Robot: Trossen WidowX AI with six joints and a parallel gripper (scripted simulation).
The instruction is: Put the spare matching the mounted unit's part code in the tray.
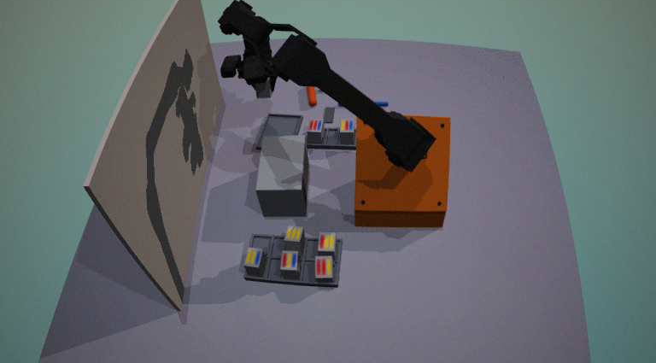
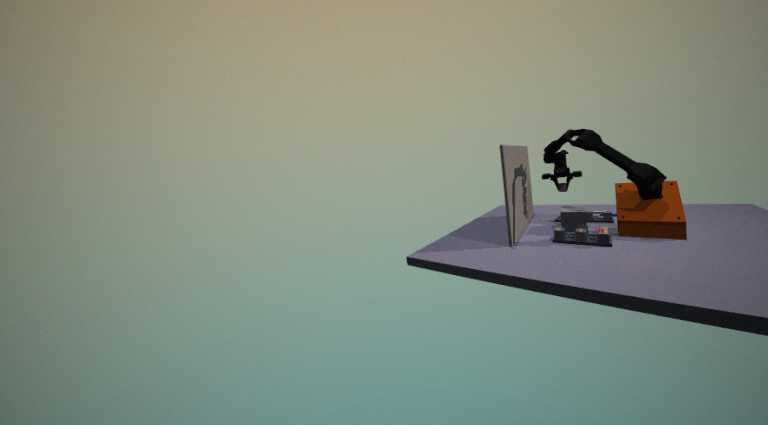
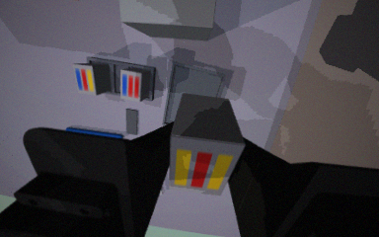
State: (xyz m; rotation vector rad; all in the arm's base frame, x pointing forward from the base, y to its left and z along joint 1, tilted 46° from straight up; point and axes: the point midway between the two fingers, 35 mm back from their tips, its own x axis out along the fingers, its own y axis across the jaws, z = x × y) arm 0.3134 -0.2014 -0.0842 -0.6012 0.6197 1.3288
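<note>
Spare (image 3: 206, 148) with yellow-red-yellow stripes hangs clamped in the hand (image 3: 197, 168) high above the worktop (image 1: 483, 266); the tray (image 3: 193, 91) lies below and slightly ahead, beside the grey mounted unit (image 1: 282, 175), likely calling for a short forward descent.
</note>
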